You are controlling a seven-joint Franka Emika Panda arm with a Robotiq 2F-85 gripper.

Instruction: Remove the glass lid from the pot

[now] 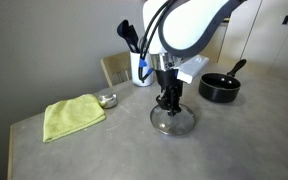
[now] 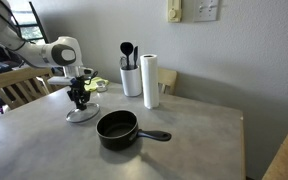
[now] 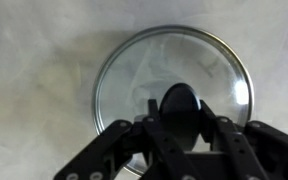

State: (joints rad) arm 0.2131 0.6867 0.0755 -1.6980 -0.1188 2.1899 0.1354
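Observation:
The glass lid (image 1: pixel 174 124) lies flat on the grey table, apart from the pot; it also shows in an exterior view (image 2: pixel 81 114) and fills the wrist view (image 3: pixel 134 70). My gripper (image 1: pixel 170 104) stands straight over it, also seen in an exterior view (image 2: pixel 80 102). In the wrist view the gripper (image 3: pixel 180 115) has its fingers pressed against both sides of the dark centre knob. The black pot (image 1: pixel 220 88) stands uncovered on the table, its long handle pointing sideways, as an exterior view (image 2: pixel 117 129) shows.
A yellow-green cloth (image 1: pixel 72 116) and a small metal bowl (image 1: pixel 107 100) lie beside the lid. A white utensil holder (image 2: pixel 131 80) and a paper towel roll (image 2: pixel 150 80) stand at the wall. A wooden chair (image 2: pixel 19 85) is at the table's edge.

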